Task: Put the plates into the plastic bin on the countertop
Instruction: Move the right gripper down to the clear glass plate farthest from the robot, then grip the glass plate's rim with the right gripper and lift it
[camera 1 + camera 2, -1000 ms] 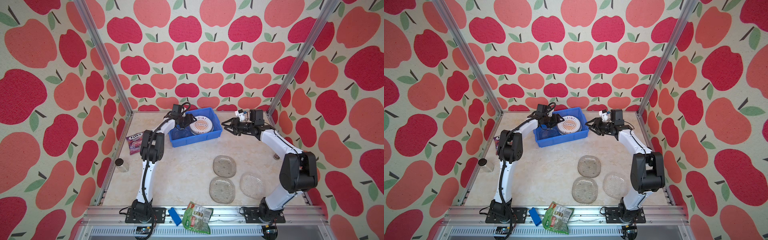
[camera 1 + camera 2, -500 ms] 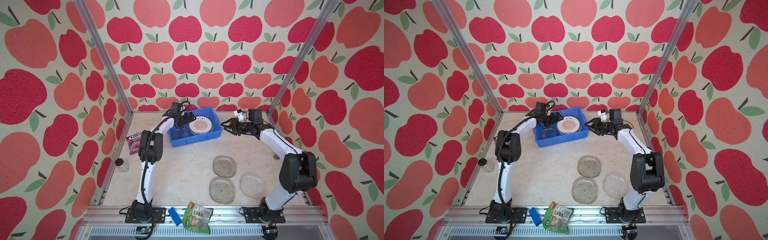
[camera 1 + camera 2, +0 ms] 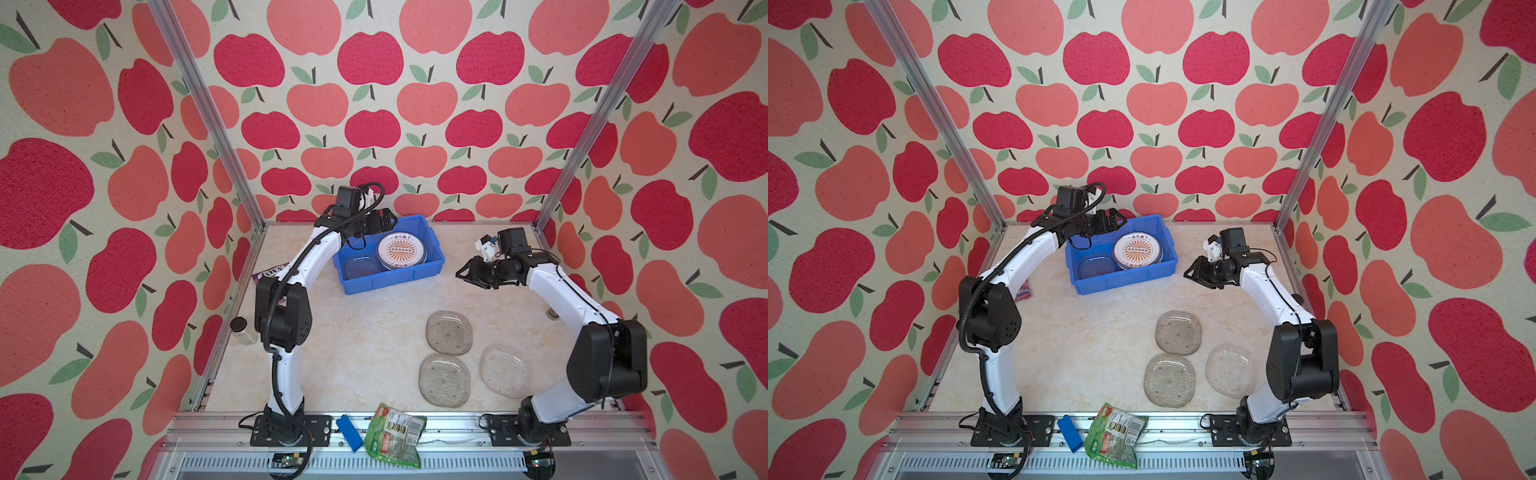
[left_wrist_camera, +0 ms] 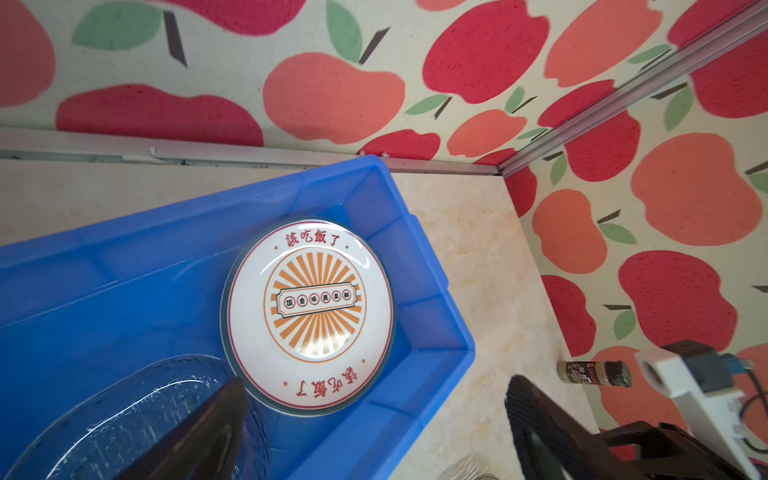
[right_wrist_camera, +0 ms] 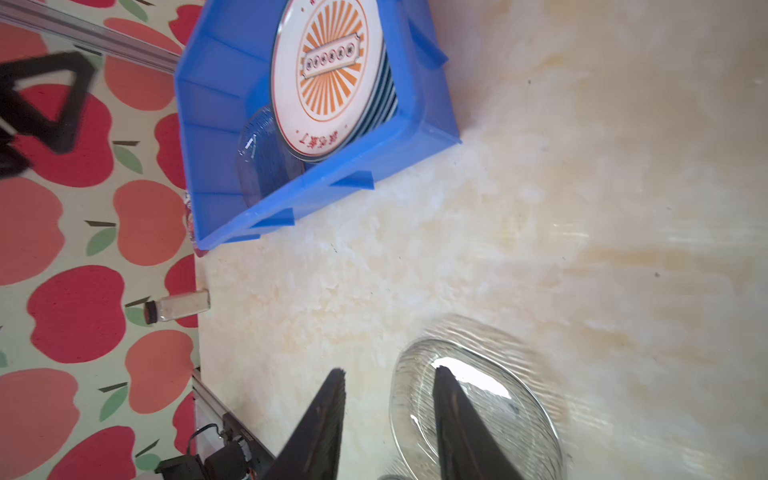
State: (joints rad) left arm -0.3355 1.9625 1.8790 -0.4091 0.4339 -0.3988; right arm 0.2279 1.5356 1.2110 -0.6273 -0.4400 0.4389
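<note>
The blue plastic bin (image 3: 432, 266) (image 3: 1165, 266) stands at the back of the countertop (image 3: 374, 340). In it lie a stack of round plates (image 3: 401, 251) (image 4: 307, 316) (image 5: 328, 79) with an orange sunburst on top and, beside it, a glass plate (image 3: 359, 266) (image 4: 124, 415). My left gripper (image 3: 384, 220) (image 4: 374, 382) hovers open and empty over the bin's back left. Three more glass plates (image 3: 449, 332) (image 3: 444, 380) (image 3: 504, 371) lie on the countertop. My right gripper (image 3: 467, 274) (image 5: 388, 370) hangs open and empty right of the bin, above a glass plate (image 5: 519, 415).
A clear jar (image 3: 239, 330) and a purple packet (image 3: 272, 272) sit at the left edge. A small spice bottle (image 3: 552, 313) lies by the right wall. On the front rail rest a green packet (image 3: 392, 434) and a small blue block (image 3: 348, 432).
My left gripper opened wide and rose back from inside the bin, where the glass plate now lies. My right gripper drew away from the bin toward the front, its jaws narrower.
</note>
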